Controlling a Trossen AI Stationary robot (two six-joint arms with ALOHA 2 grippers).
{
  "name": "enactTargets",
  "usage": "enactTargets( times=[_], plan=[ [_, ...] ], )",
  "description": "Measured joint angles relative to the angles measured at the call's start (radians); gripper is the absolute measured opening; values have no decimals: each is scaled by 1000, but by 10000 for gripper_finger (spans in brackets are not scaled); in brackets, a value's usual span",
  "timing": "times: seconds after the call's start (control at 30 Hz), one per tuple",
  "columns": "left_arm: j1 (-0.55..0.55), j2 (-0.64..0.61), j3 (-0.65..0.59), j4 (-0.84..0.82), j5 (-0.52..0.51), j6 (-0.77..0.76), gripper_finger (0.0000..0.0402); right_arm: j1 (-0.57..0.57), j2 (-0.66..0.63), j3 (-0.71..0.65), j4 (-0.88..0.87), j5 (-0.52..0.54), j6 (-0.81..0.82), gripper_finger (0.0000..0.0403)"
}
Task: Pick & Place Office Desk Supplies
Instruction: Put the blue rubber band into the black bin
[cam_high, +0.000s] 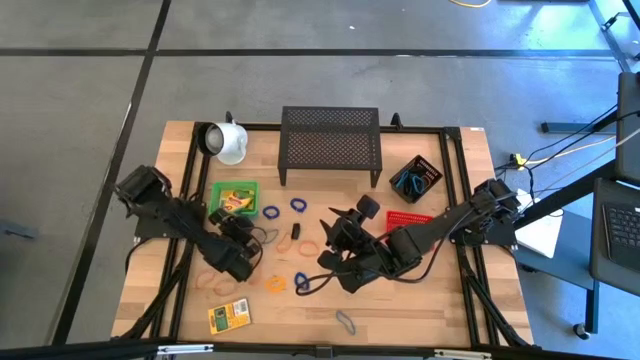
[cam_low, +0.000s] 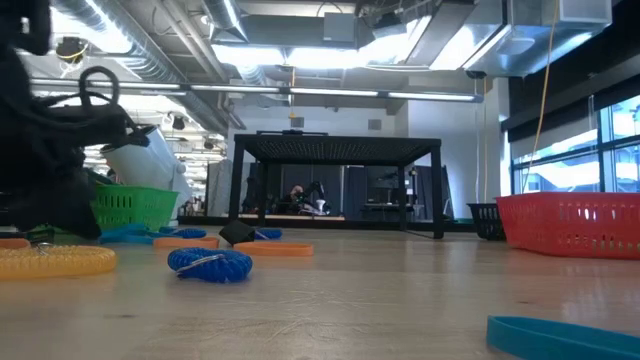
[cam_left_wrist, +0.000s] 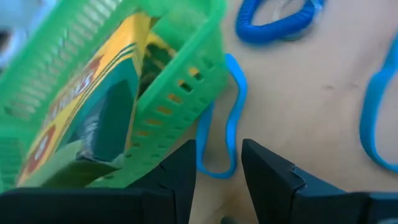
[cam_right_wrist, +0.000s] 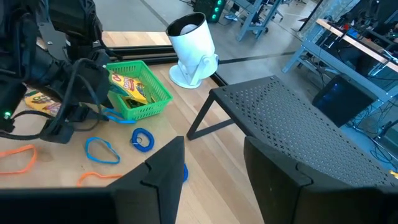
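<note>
Hovering low beside the green plastic mesh basket (cam_left_wrist: 155, 106), the left hand (cam_left_wrist: 217, 171) stands part open — a thin blue rubber-band loop (cam_left_wrist: 227, 118) lies on the wooden table (cam_high: 420, 310) between its fingers, not gripped. A yellow-and-green crayon box (cam_left_wrist: 87, 118) sits inside the basket. Right hand (cam_right_wrist: 211, 168) hangs mid-table, part open, empty — another crayon box (cam_high: 229, 317) lies near the table's front edge.

Both claws (cam_left_wrist: 217, 171) (cam_right_wrist: 208, 165) apparently open, only the left low

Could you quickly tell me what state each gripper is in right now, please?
Left gripper: open, holding nothing, fingers either side of a blue rubber band beside the green basket.
Right gripper: open, empty, raised mid-table.
</note>
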Motion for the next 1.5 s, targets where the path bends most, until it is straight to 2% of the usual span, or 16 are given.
enactTargets(
  times=[0.17, 0.27, 0.57, 0.83, 1.27, 1.5],
  plan=[
    [37, -27, 0, 3, 75, -65, 127, -9, 0, 0, 0, 0, 0, 167],
    [53, -59, -4, 11, 103, -66, 114, -11, 0, 0, 0, -4, 0, 167],
    [123, -114, -5, 37, 173, 8, 8, -11, 0, 0, 0, -25, 0, 167],
    [120, -159, 26, 58, 214, 113, 2, -11, 0, 0, 0, -26, 0, 167],
    [77, -349, 92, 70, 99, 249, 1, -11, 0, 0, 0, -26, 0, 167],
    [45, -467, 92, 69, -39, 277, 2, -11, 0, 0, 0, -26, 0, 167]
  ],
)
